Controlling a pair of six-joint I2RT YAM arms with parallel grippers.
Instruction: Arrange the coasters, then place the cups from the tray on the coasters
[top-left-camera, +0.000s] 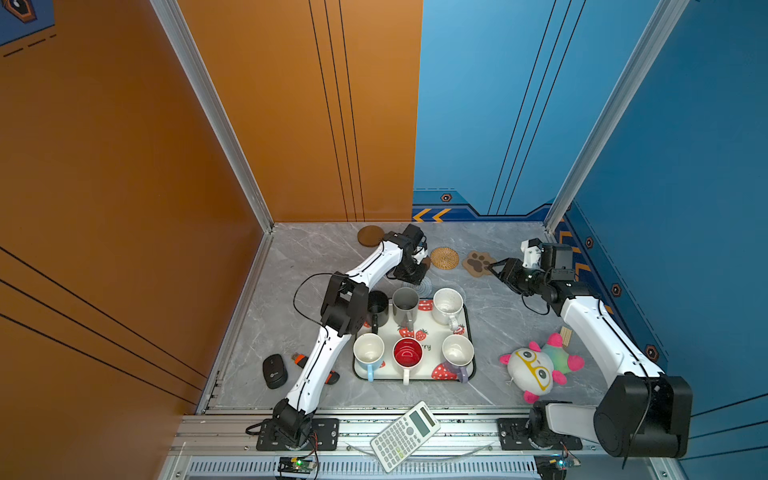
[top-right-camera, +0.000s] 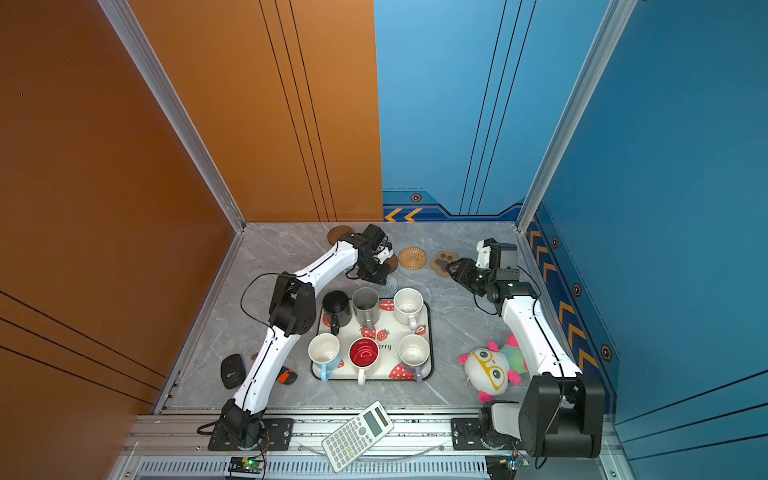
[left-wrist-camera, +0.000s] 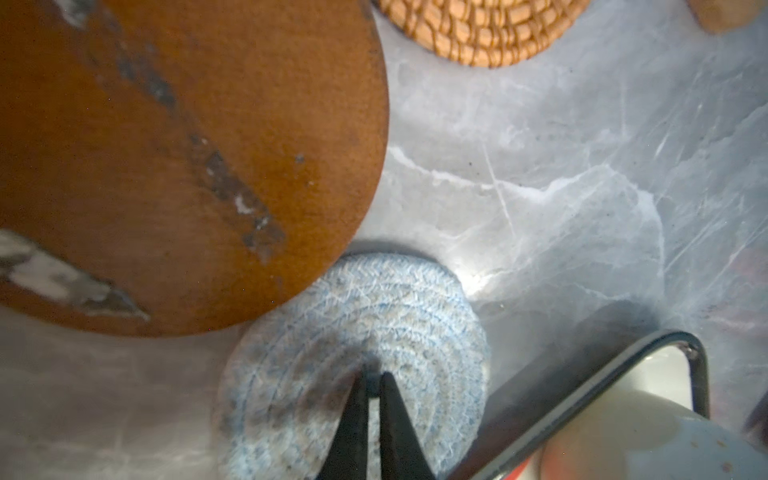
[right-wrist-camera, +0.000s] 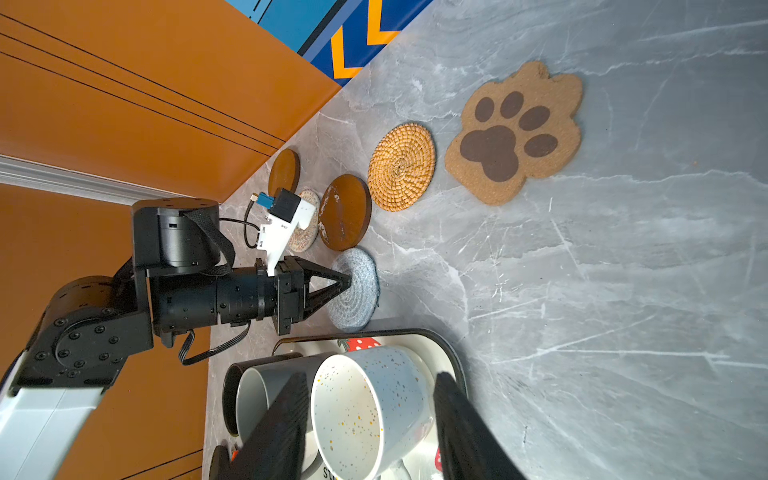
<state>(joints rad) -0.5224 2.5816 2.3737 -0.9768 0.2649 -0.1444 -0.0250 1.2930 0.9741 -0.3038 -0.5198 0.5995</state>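
Arranging step: we judge the coasters to be the work in hand, since no coaster bears a cup.
Cups: black cup (top-left-camera: 377, 309), grey cup (top-left-camera: 405, 305), speckled cup (top-left-camera: 448, 305), light blue cup (top-left-camera: 368, 351), red-lined cup (top-left-camera: 407, 353) and lavender cup (top-left-camera: 457, 353), all upright on the tray (top-left-camera: 433, 355).
Left tool (left-wrist-camera: 372, 376): jaws nearly together, tips down on the middle of the grey woven coaster (left-wrist-camera: 395, 316); whether they nip the weave we cannot tell.
Why there: this mat lies off the row, near the tray's far rim and against the near brown disc (left-wrist-camera: 187, 166). We think a press from above suits dragging so flat and soft a thing.
Row: near brown disc, tan woven coaster (right-wrist-camera: 401, 166) and paw-shaped coaster (right-wrist-camera: 515, 133) lie side by side on the worktop (top-left-camera: 498, 324); the far brown disc (top-left-camera: 370, 236) sits by the back wall.
Right tool (top-left-camera: 494, 267): jaws half open, holding nothing, just beside the paw-shaped coaster, likely waiting clear of its partner's work.
Left arm: reaches past the black cup, elbow raised, wrist bent steeply down.
Right arm: elbow folded near its base, forearm along the right wall, wrist turned inward toward the row.
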